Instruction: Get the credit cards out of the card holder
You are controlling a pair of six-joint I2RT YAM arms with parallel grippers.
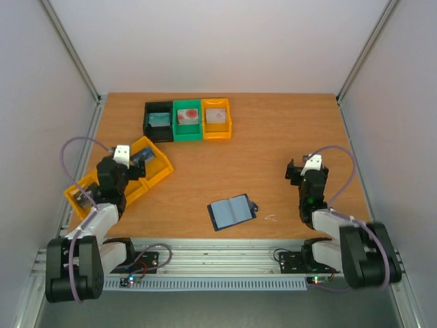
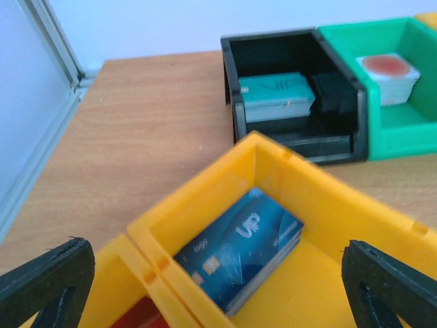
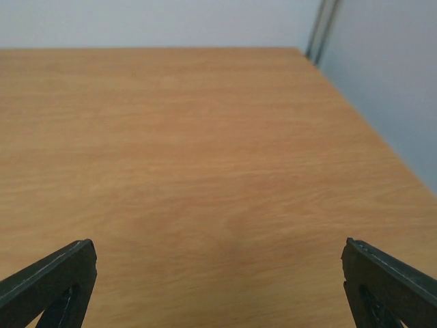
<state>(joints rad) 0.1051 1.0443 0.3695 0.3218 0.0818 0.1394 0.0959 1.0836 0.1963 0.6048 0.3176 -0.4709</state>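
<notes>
The card holder (image 1: 232, 212) lies open and flat on the table near the front edge, its slate-blue pages facing up and a small black tab at its right. A stack of blue credit cards (image 2: 239, 249) rests in a yellow bin (image 2: 328, 205), also seen from above as credit cards (image 1: 141, 156). My left gripper (image 2: 218, 263) hangs open just over that stack, holding nothing; in the top view the left gripper (image 1: 133, 160) is over the bin. My right gripper (image 1: 293, 169) stands open and empty to the right of the holder, and the right gripper (image 3: 218, 263) sees only bare wood.
A black bin (image 1: 158, 121) with teal cards (image 2: 276, 96), a green bin (image 1: 187, 119) with a white, red-spotted card (image 2: 389, 75) and an orange bin (image 1: 217, 118) stand in a row at the back. A second yellow bin (image 1: 85, 191) adjoins the first. White walls enclose the table (image 1: 273, 150).
</notes>
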